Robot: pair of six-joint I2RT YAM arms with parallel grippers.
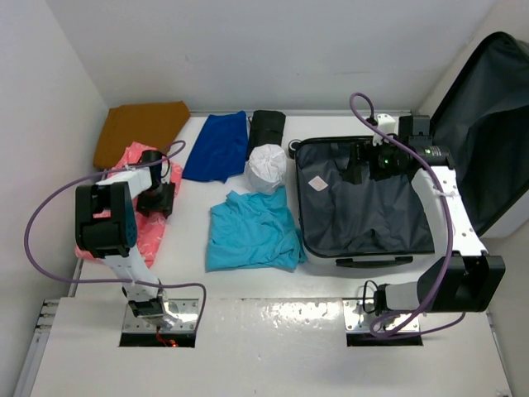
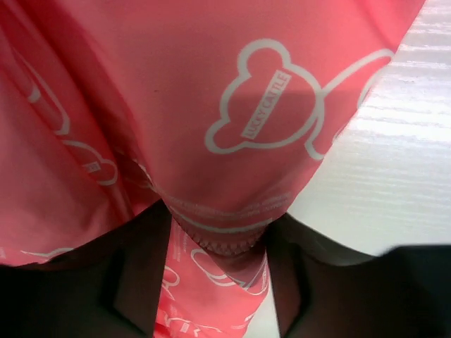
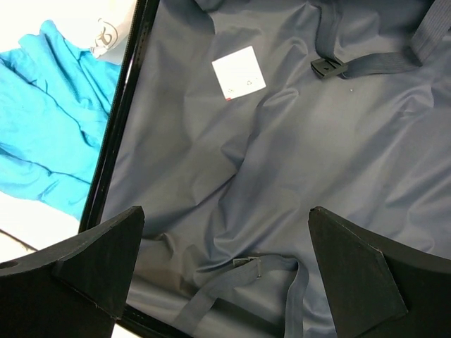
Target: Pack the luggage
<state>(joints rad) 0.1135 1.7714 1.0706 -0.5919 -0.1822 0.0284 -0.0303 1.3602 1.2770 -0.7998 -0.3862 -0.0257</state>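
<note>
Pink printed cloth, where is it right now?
The pink printed cloth lies far left on the table in the top view, beside the brown folded cloth, under the left pincer.

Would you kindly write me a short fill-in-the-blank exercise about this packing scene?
1. The left end effector has its fingers either side of a fold of the ____ garment.
2. The right end effector hovers open over the luggage, whose lining is ____.
3. The brown cloth lies in the table's far-____ corner.

Missing words: pink; grey; left.
</note>
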